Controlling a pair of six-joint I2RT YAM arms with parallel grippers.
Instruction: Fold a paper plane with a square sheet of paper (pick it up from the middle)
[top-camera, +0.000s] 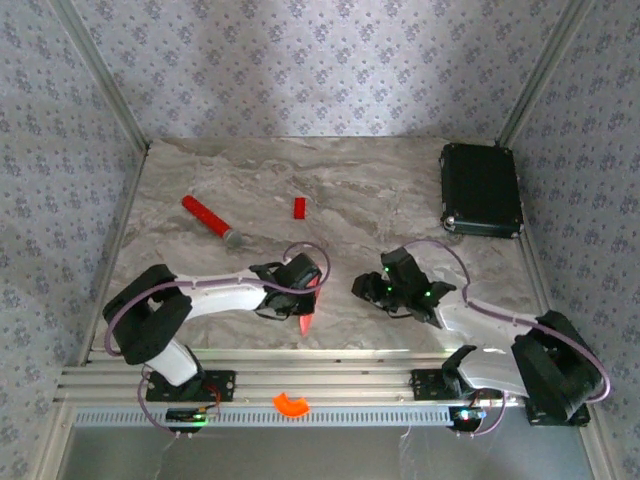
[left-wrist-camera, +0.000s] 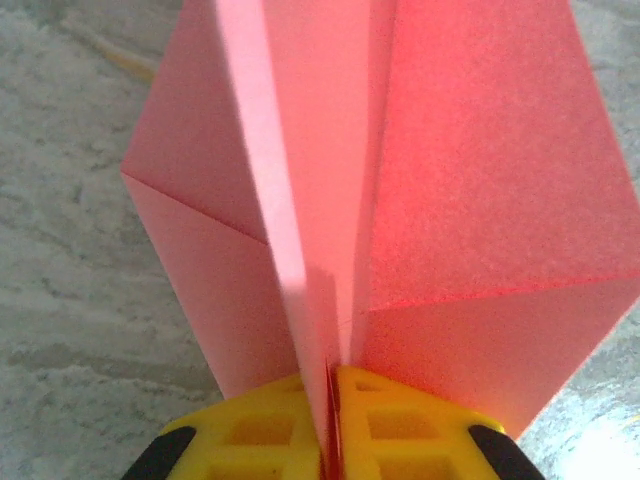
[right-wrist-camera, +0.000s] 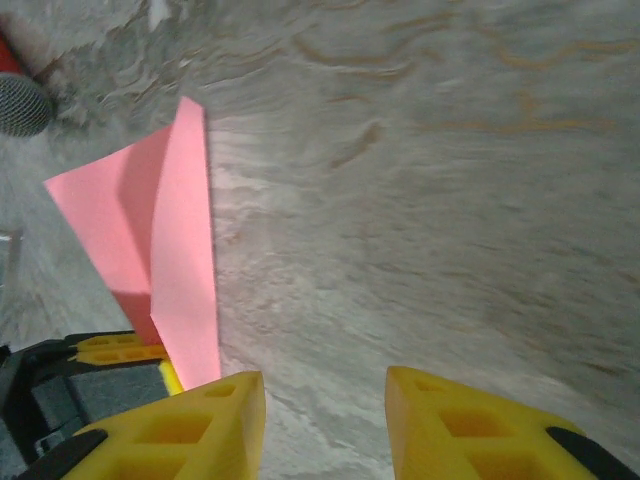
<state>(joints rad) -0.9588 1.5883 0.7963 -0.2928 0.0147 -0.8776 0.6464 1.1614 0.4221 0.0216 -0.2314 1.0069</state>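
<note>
Left gripper (left-wrist-camera: 330, 405): pinches the paper plane (left-wrist-camera: 460, 180) at its centre crease, fingers pressed together. Right gripper (right-wrist-camera: 325, 420): spread, at 3 o'clock of the plane, apart from it.

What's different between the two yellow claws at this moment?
The left gripper pinches the folded pink paper; the right gripper holds nothing. The left one's jaws are pressed together on the paper, while the right one's stand apart, with bare table showing between them. Both have the same yellow fingers with cut-out holes.
</note>
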